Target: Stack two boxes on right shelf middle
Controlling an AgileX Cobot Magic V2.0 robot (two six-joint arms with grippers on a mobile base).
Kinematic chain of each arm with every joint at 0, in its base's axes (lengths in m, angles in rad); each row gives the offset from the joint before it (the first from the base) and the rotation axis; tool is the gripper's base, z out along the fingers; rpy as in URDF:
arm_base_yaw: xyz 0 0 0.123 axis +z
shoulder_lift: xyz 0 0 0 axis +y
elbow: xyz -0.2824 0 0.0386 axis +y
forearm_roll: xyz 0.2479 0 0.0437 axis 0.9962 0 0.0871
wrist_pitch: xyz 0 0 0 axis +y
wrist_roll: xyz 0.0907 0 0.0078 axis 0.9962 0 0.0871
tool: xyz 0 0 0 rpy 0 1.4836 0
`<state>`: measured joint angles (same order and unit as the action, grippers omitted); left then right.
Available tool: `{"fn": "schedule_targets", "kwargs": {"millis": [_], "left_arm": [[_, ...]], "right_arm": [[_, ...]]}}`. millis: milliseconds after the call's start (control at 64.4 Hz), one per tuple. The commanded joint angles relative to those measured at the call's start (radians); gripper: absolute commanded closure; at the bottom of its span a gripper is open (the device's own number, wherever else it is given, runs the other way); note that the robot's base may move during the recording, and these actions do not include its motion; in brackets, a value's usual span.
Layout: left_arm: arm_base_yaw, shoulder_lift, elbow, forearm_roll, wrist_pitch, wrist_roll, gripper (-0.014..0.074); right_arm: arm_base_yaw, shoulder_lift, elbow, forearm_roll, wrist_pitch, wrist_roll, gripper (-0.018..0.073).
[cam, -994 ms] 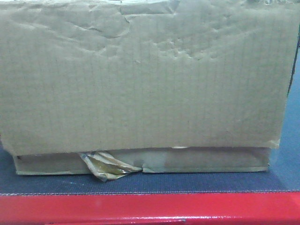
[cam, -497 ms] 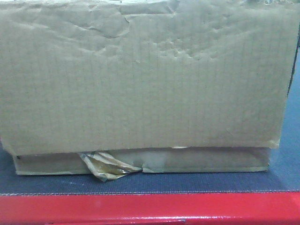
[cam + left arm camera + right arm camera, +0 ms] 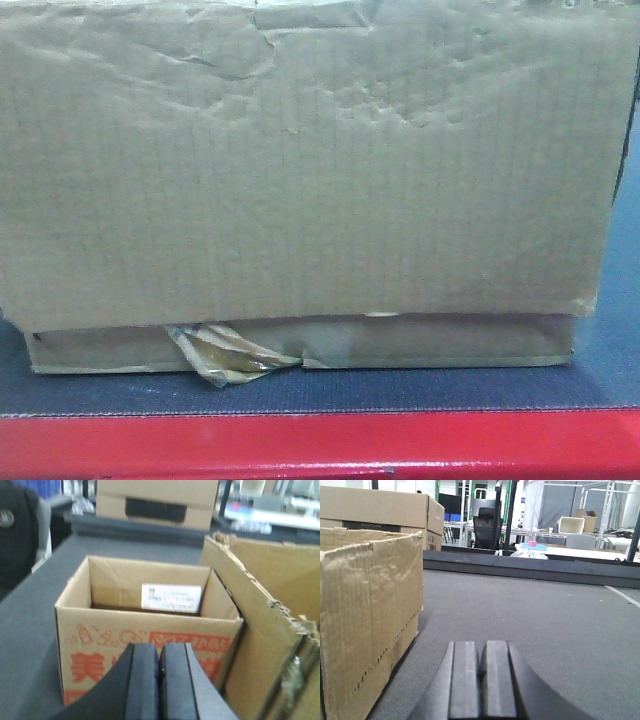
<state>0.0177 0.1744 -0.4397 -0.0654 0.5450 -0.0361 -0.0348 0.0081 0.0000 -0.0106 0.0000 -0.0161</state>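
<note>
Front view, box: the tall box (image 3: 300,160) fills nearly the whole picture, its face creased near the top. The face is a hanging flap, and the box's lower front shows as a thin band beneath it.
Front view, tape: a ragged glossy tape strip (image 3: 222,355) hangs crumpled from the box's lower front, left of centre.
Front view, support: the box rests on a dark grey platform (image 3: 300,392) with a red beam (image 3: 300,445) along its front edge. Neither hand shows here.
Left wrist view, hand: the left hand (image 3: 160,652) has its fingers pressed together with nothing between them.
Left wrist view, extras: just beyond the fingers stands an open printed box (image 3: 100,645) with red lettering and a white label (image 3: 171,597) inside on its far wall. A plain brown box wall with a torn top edge rises close beside it on the right.
Right wrist view, hand: the right hand (image 3: 480,652) is likewise closed on nothing, low over the grey surface.
Right wrist view, extras: a plain brown box side with a crumpled rim stands to the left of the hand, apart from it.
Right wrist view, background: a far box (image 3: 385,507) and an office chair (image 3: 486,527).
</note>
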Motion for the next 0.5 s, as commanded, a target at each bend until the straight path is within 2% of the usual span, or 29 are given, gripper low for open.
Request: {"fn": "schedule_targets", "kwargs": {"millis": [0, 93, 140, 326, 404, 481], "left_arm": [[0.000, 0.111, -0.101, -0.009, 0.136, -0.001, 0.0689], [0.000, 0.240, -0.192, -0.009, 0.255, -0.001, 0.0689], [0.000, 0.312, -0.235, -0.009, 0.273, -0.001, 0.0689], [0.000, 0.475, -0.297, -0.011, 0.201, -0.001, 0.0689], [0.000, 0.508, -0.301, -0.011, 0.151, -0.001, 0.0689], [0.000, 0.529, -0.311, -0.019, 0.148, -0.001, 0.0689]], "right_arm": [[-0.005, -0.008, 0.000, -0.001, -0.017, -0.002, 0.0721], [-0.005, -0.008, 0.000, -0.001, -0.017, -0.002, 0.0721], [-0.005, -0.008, 0.000, -0.001, -0.017, -0.002, 0.0721], [-0.005, -0.008, 0.000, -0.001, -0.017, -0.002, 0.0721], [-0.005, -0.008, 0.000, -0.001, -0.017, -0.002, 0.0721], [-0.005, -0.008, 0.000, -0.001, -0.017, -0.002, 0.0721]]}}
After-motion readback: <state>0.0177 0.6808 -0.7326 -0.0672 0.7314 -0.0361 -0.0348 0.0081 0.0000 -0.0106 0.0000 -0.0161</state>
